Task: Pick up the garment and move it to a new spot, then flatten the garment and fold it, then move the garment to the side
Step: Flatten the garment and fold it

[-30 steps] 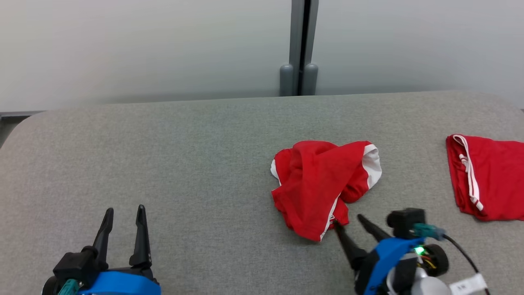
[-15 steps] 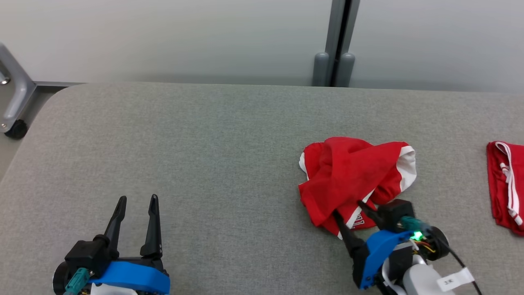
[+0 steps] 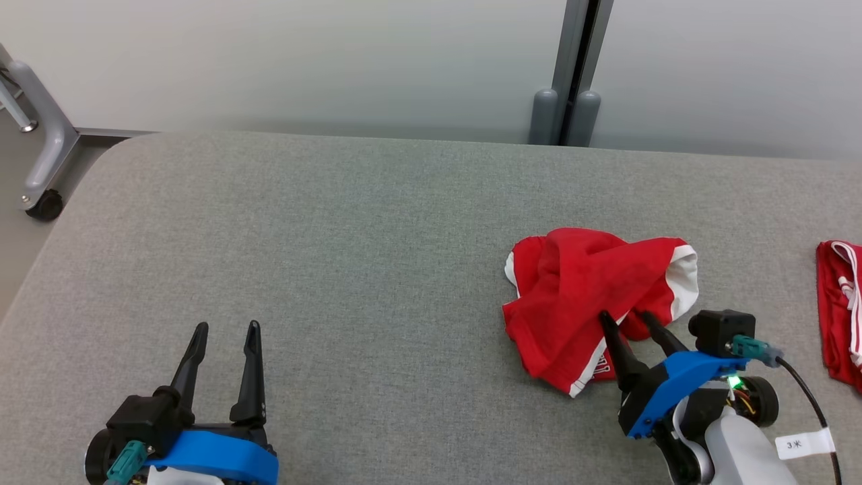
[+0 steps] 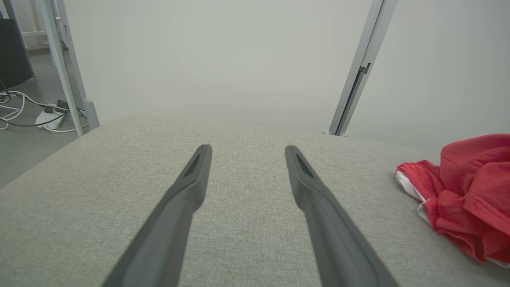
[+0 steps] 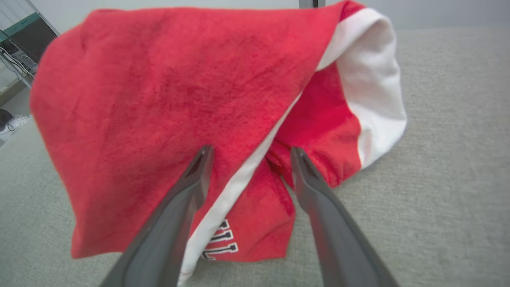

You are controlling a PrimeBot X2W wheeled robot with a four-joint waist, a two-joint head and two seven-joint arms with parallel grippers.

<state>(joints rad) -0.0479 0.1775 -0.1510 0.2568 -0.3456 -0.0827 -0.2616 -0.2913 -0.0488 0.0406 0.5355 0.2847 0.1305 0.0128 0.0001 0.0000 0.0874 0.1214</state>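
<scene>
At lower left, the left gripper [image 3: 227, 326] hovers over the bare table [image 3: 337, 236], jaws spread and empty. The right gripper [image 3: 623, 314], jaws also spread, straddles the near fold of the crumpled red garment [image 3: 579, 283], possibly touching it. The garment lies right of centre. Another red cloth [image 3: 842, 303] lies at the right edge, with a grey post [image 3: 572, 67] behind the table.

Matt red cloth garment [image 3: 579, 296]
</scene>
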